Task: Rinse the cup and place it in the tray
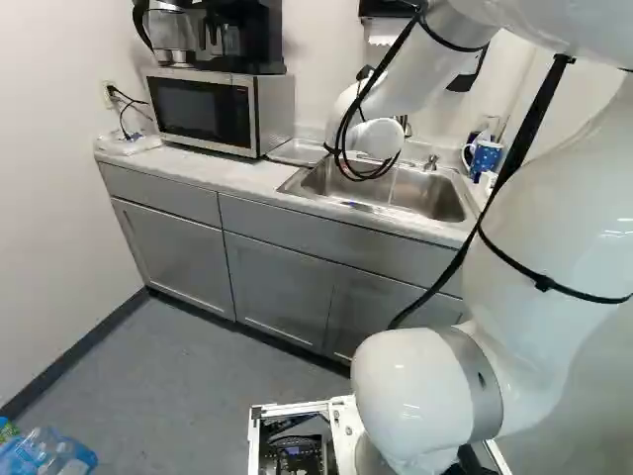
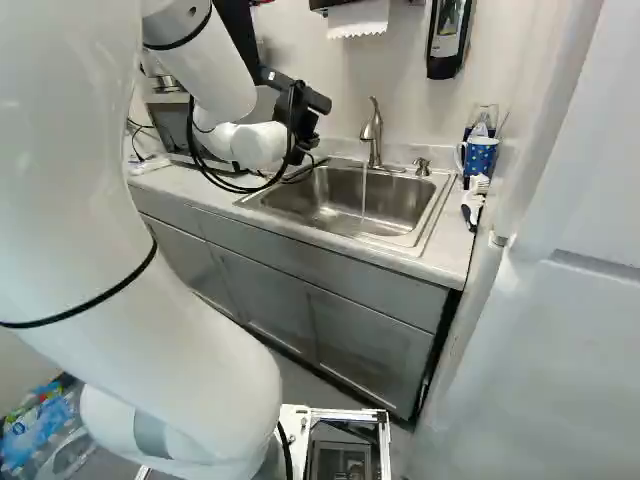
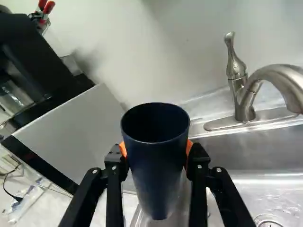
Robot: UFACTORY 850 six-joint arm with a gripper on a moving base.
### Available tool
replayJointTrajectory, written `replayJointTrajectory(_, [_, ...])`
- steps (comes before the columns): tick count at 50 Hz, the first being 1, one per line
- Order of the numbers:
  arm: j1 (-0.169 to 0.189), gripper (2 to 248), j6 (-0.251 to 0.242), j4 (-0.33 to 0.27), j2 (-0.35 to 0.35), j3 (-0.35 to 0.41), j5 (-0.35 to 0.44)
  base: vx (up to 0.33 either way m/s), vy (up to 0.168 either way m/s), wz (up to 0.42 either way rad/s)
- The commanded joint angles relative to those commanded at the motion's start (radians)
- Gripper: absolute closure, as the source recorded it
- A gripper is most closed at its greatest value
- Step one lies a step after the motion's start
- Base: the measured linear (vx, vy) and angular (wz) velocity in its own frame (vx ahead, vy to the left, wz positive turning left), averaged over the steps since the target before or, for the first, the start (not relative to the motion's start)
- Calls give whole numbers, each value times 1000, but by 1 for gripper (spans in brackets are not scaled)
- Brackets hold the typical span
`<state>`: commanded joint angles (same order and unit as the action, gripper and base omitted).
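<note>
Orange-padded fingers grasp a dark blue cup from both sides, near the sink and, in the wrist view, between microwave and faucet. Water runs; a spotted blue mug is beside the sink.

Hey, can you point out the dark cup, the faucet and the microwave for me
Dark cup [image 3: 157, 172]: wrist view, outer wall below the rim.
Faucet [image 2: 374, 140]: right base view, upright body.
Microwave [image 1: 201, 110]: left base view, dark front window.
</note>
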<state>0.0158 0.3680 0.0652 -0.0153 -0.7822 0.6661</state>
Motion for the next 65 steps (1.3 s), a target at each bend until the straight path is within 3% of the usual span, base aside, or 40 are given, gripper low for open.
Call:
replayJointTrajectory(43, [0, 125, -452, 0, 0, 0, 0, 0, 0, 0])
replayJointTrajectory(65, [0, 125, -452, 0, 0, 0, 0, 0, 0, 0])
